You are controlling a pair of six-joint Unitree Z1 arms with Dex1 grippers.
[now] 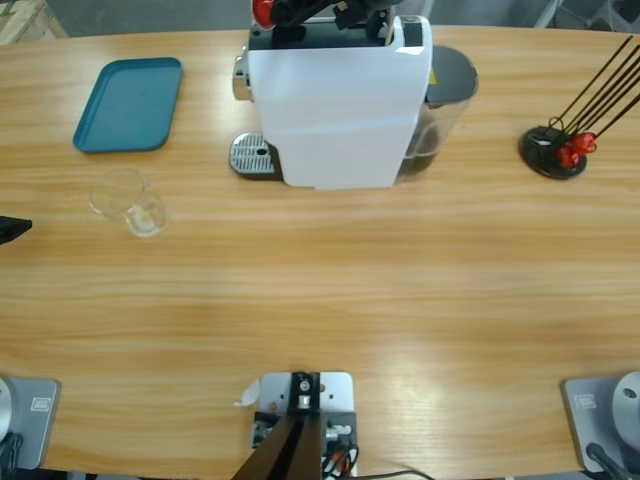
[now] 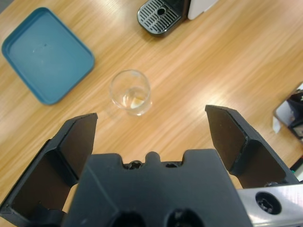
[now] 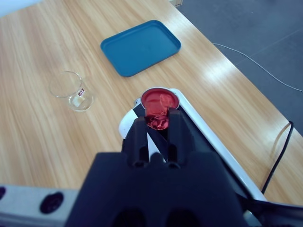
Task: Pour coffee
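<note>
A clear empty glass [image 1: 128,201] stands on the table left of the white coffee machine [image 1: 335,110]; coffee is out of view. In the left wrist view the glass [image 2: 130,92] is ahead of my left gripper [image 2: 151,115], which is open, empty and well short of it. Only that gripper's black tip [image 1: 10,228] shows at the high view's left edge. My right gripper [image 3: 156,120] is shut on a red capsule [image 3: 160,106] over the machine's top [image 3: 189,113]. The high view shows that capsule [image 1: 264,11] at the top edge.
A teal tray [image 1: 130,103] lies at the back left, empty. The machine's metal drip grate [image 1: 252,155] faces left toward the glass. A black stand with wire stems and red capsules [image 1: 572,148] sits at the right.
</note>
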